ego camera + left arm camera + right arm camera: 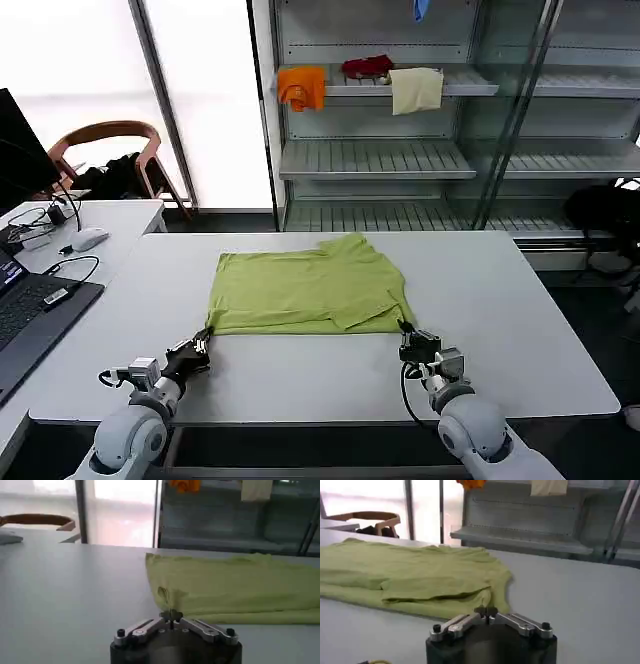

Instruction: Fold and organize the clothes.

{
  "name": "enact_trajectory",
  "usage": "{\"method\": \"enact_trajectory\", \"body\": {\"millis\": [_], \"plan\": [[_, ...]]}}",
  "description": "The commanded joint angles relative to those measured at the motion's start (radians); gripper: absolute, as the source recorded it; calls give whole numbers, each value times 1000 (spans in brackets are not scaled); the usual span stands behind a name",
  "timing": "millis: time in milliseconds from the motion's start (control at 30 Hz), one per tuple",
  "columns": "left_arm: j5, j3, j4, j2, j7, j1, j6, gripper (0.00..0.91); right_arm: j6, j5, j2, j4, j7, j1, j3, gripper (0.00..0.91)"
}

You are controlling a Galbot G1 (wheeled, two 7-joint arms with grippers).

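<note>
The left gripper (205, 340) and right gripper (406, 328) each pinch a near corner of the T-shirt (305, 290) (half folded) on the table (500, 320)

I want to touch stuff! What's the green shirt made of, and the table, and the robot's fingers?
The green shirt looks like thin, soft, matte cloth: it lies limp with wrinkles. The table seems smooth and hard, maybe laminate; it's pale grey with a dull sheen. The fingers look like shiny silver metal with black screws.
</note>
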Motion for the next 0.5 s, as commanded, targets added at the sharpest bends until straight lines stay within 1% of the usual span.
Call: {"method": "enact_trajectory", "body": {"millis": [33,267,500], "plan": [[15,-5,-55,14,-19,16,-3,0,-17,14,-20,42,4,-12,4,0],[13,-21,-172,25,-89,86,38,0,-33,16,-73,147,0,-92,18,0],[1,-37,-309,33,-162,137,89,0,-46,17,-87,208,11,-128,36,0]]}}
